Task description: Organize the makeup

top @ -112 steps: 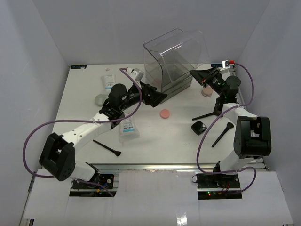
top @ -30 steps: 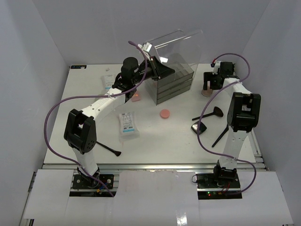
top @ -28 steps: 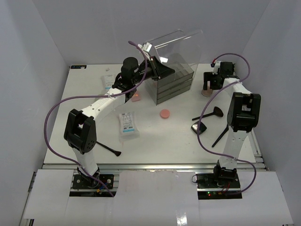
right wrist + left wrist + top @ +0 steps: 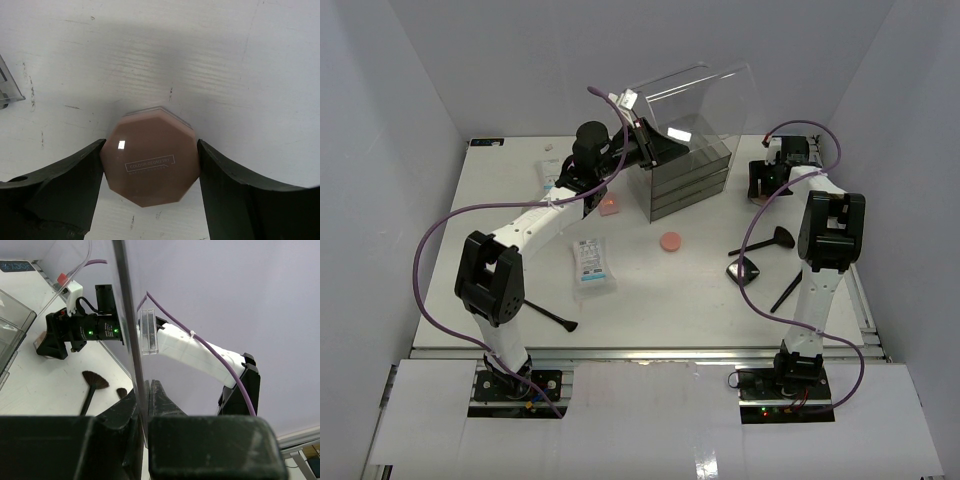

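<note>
My left gripper (image 4: 656, 141) (image 4: 145, 390) is shut on the edge of the clear lid (image 4: 698, 88) (image 4: 127, 315) of the plastic box (image 4: 688, 170), holding it tilted up. Over by the table's far right, my right gripper (image 4: 760, 186) (image 4: 151, 147) points down with a finger touching each side of a beige faceted compact (image 4: 150, 162) that rests on the table. It hides that compact in the top view. A round pink compact (image 4: 669, 242), a pink pad (image 4: 610, 205), a black faceted compact (image 4: 743, 269), a fan brush (image 4: 760, 240) (image 4: 92, 385) and a white sachet (image 4: 592, 265) lie loose.
A thin black brush (image 4: 786, 292) lies by the right arm's base and another (image 4: 548, 315) lies near the left arm. More white packets (image 4: 552, 176) sit at the far left. The box has dark drawers below its raised lid.
The right gripper has dropped over the beige compact and its fingers have closed in to its sides. The left gripper still holds the lid up, almost unmoved over the last second.
</note>
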Robot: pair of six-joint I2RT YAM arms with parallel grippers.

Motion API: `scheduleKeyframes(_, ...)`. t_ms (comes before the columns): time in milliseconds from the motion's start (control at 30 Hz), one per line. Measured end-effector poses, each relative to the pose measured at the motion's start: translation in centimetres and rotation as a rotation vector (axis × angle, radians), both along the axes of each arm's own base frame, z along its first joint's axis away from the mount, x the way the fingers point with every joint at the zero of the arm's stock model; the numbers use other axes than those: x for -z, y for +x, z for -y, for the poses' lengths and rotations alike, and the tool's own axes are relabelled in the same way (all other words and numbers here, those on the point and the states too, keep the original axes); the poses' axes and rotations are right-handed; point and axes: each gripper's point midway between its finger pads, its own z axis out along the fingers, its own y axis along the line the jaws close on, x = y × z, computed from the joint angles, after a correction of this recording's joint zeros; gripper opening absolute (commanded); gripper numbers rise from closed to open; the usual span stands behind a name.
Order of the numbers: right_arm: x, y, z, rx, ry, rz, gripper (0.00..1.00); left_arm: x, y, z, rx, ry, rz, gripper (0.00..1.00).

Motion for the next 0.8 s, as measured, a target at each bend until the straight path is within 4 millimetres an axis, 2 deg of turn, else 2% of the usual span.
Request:
scheduleKeyframes(133,-0.3,-1.7,-0.5,-0.054,0.002,-0.001,0.10,-0.3,0.0,-0.2,-0.002,-0.005,-0.001,0.09)
scheduleKeyframes(267,-2.0,-6.9,-2.3,-0.176,0.038,0.017,0.08,-0.4,0.0,-0.2,-0.002,-0.011,-0.008,0.09)
scheduleKeyframes(467,-7.5,-13.0,-5.5,-0.388,0.078,0.211,0.08,-0.8,0.0,-0.4,-0.001,-0.028,-0.016,0.09)
scheduleKeyframes(567,-9.9,-14.4,-7.2,-0.503,0.053,0.326,0.08,-1.2,0.0,-0.4,0.000,-0.039,-0.022,0.09)
scheduleKeyframes(633,-11.1,-15.3,-8.9,-0.589,0.017,0.400,0.08,-1.6,0.0,-0.5,0.001,-0.048,-0.027,0.09)
scheduleKeyframes(800,-13.0,-17.7,-15.7,-0.831,-0.078,0.580,0.08,-2.3,0.1,-0.6,0.002,-0.066,-0.043,0.09)
